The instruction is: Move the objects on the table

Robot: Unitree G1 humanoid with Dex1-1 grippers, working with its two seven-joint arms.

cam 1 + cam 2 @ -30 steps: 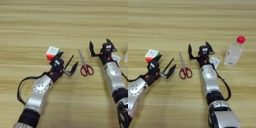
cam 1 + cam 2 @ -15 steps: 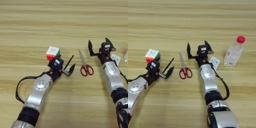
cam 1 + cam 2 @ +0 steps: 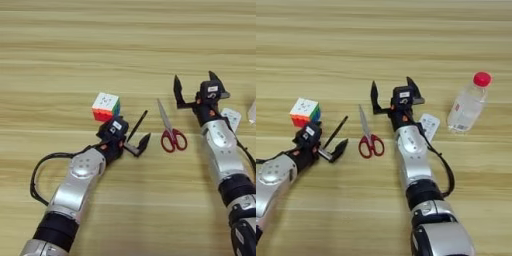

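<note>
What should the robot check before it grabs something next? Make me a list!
1. Right gripper open: ok, its two black fingers stand wide apart and hold nothing.
2. Left gripper open: ok, fingers spread, the pen between them.
3. Pen free to pick: cannot tell, it lies right at the left gripper's fingers and may be touching one.
4. Scissors reachable: ok, shut and flat on the table between the two arms.
5. Puzzle cube clear: ok, it sits just beyond the left gripper, apart from it.
6. Bottle steady: ok, red cap on, nothing touching it; the remote control lies partly under the right arm.
</note>
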